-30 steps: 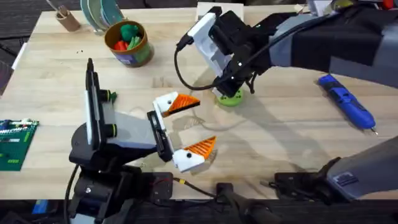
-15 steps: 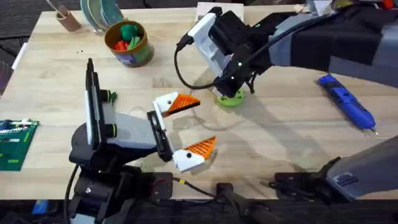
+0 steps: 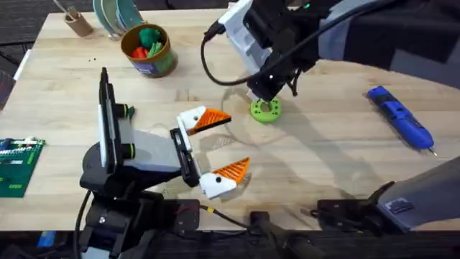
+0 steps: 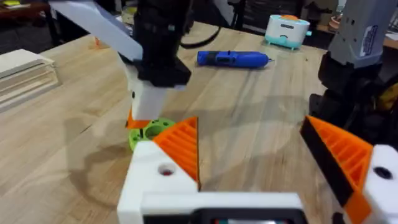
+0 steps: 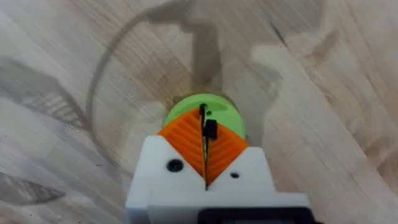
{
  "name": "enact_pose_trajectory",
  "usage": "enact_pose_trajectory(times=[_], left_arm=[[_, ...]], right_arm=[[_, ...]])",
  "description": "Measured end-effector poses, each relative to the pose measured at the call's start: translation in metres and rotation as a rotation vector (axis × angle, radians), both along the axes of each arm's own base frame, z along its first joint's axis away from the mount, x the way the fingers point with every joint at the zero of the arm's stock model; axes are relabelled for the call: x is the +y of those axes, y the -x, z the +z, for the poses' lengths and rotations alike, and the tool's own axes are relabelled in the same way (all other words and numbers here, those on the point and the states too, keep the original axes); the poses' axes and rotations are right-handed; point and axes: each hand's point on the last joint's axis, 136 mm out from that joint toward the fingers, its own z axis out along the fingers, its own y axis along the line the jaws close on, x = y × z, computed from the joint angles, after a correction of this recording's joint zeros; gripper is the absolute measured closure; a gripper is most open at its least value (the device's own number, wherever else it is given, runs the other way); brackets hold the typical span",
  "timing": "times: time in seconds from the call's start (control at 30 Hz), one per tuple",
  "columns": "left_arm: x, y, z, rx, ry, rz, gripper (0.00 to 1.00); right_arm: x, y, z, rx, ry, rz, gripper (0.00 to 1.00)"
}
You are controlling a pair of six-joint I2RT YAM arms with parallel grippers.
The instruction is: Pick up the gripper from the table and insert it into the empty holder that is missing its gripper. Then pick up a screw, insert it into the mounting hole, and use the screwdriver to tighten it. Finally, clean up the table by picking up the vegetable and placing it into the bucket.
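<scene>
My right gripper hangs just above the bright green ring. Its orange pads are shut on a small dark screw, with the ring right below. My left gripper rests open near the table's front, and both white fingers carry orange ridged pads. A loose gripper and an empty holder are out of view. The blue screwdriver lies at the right. The bucket at the back left holds a green leafy piece and red pieces; whether that is the vegetable I cannot tell.
A tan wooden cup and stacked dishes stand at the back left corner. A green circuit board lies at the left edge. The left wrist view shows the screwdriver beyond the ring.
My right gripper has risen off the green ring and drawn slightly toward the far side, so the whole ring now shows. The left arm has not moved.
</scene>
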Motion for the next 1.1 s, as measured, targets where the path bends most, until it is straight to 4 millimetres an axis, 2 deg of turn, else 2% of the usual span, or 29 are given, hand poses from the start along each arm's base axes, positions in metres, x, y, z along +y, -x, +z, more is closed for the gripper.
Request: enact_pose_trajectory(times=[0.2, 0.37, 0.6, 0.73, 1.1], left_arm=[[0.000, 0.000, 0.000, 0.000, 0.000, 0.000, 0.008], [0.000, 0.000, 0.000, 0.000, 0.000, 0.000, 0.008], [0.000, 0.000, 0.000, 0.000, 0.000, 0.000, 0.008], [0.000, 0.000, 0.000, 0.000, 0.000, 0.000, 0.008], [0.000, 0.000, 0.000, 0.000, 0.000, 0.000, 0.008]], right_arm=[[-0.005, -0.009, 0.011, -0.010, -0.003, -0.024, 0.993], [-0.010, -0.008, 0.026, -0.005, 0.005, -0.024, 0.993], [-0.004, -0.016, 0.082, -0.071, -0.039, -0.025, 0.993], [-0.001, -0.019, 0.105, -0.096, -0.056, -0.021, 0.993], [0.032, 0.007, 0.145, -0.124, -0.083, 0.080, 0.993]])
